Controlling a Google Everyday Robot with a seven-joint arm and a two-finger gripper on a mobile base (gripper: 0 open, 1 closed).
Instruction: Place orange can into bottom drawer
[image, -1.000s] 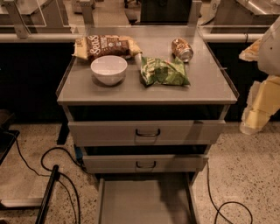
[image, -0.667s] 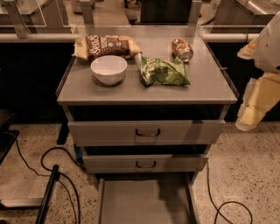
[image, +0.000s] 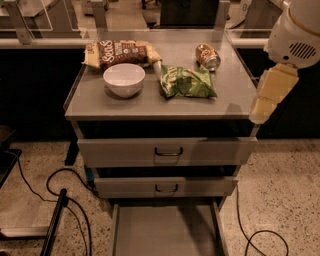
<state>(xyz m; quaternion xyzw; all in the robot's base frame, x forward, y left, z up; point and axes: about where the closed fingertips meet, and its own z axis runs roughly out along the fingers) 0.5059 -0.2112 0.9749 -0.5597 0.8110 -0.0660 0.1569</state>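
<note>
Since the earlier frames the arm has drifted left, so that its pale cream gripper (image: 265, 100) now hangs at the right front corner of the cabinet top (image: 150, 107), overlapping the edge in this view; nothing else has shifted. It is a blocky, tapering piece pointing down and to the left beneath a rounded white housing (image: 297, 30) with a small vent grille, and whether it is open wide or narrow cannot be told. It holds nothing that shows. The orange can (image: 208, 56) lies on its side at the back right of the smooth grey metal top, well apart from the gripper, its silver end turned toward the front right. Just in front of it and to the left sits a crinkled green snack bag (image: 187, 82); left of that stands a round, glossy white bowl (image: 124, 79), with a flat brown snack bag (image: 122, 52) behind it. Below, two closed grey drawers with dark handles — the top drawer (image: 167, 151) and the middle drawer (image: 166, 188) — sit above the bottom drawer (image: 165, 232), which is pulled out, a shallow tray with a flat grey floor. Dark cables (image: 65, 185) loop over the speckled floor.
</note>
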